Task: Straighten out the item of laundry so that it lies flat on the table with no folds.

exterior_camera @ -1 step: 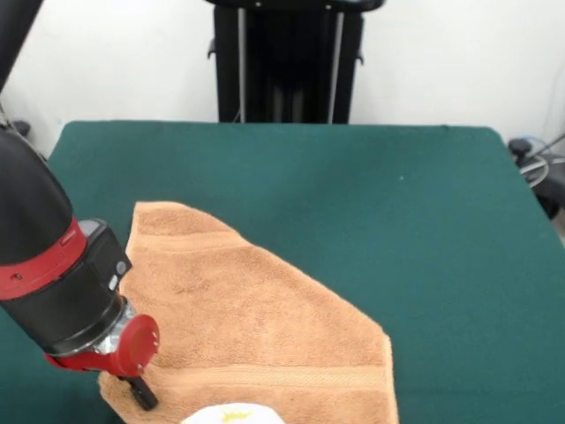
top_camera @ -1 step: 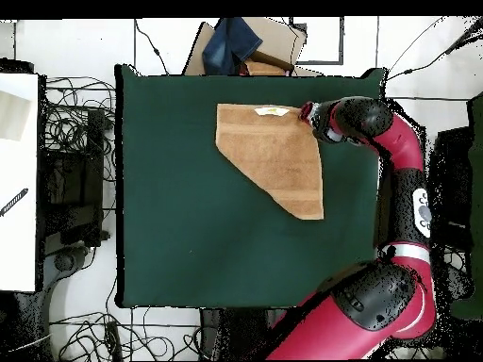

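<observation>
I have the gripper down at the towel corner; I cannot tell its state. The towel lies folded diagonally on the table; next I need to drag the flap open.

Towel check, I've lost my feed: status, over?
Tool down at the towel's corner, grip state unreadable. Towel not flat: one corner folded in, outline cut diagonally, label at the towel edge. Nothing blocking on the table.
</observation>
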Available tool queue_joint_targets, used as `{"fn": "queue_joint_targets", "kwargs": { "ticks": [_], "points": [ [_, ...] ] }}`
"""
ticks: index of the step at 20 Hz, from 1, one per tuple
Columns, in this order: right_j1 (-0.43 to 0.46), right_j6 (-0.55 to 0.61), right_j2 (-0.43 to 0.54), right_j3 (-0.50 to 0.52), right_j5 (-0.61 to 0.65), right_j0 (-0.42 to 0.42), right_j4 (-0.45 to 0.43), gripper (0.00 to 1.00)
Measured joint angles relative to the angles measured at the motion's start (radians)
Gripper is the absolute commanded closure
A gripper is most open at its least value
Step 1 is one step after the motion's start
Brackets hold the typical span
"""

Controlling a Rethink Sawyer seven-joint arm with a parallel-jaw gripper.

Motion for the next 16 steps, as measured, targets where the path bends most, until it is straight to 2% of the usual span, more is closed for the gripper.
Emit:
{"fn": "queue_joint_targets", "kwargs": {
  "ticks": [6, 16],
  "points": [
    [-0.036, 0.000, -0.061, 0.044, -0.060, 0.003, 0.000, 1.00],
    [-0.066, 0.000, -0.164, 0.043, -0.084, 0.062, 0.000, 1.00]
  ]
}}
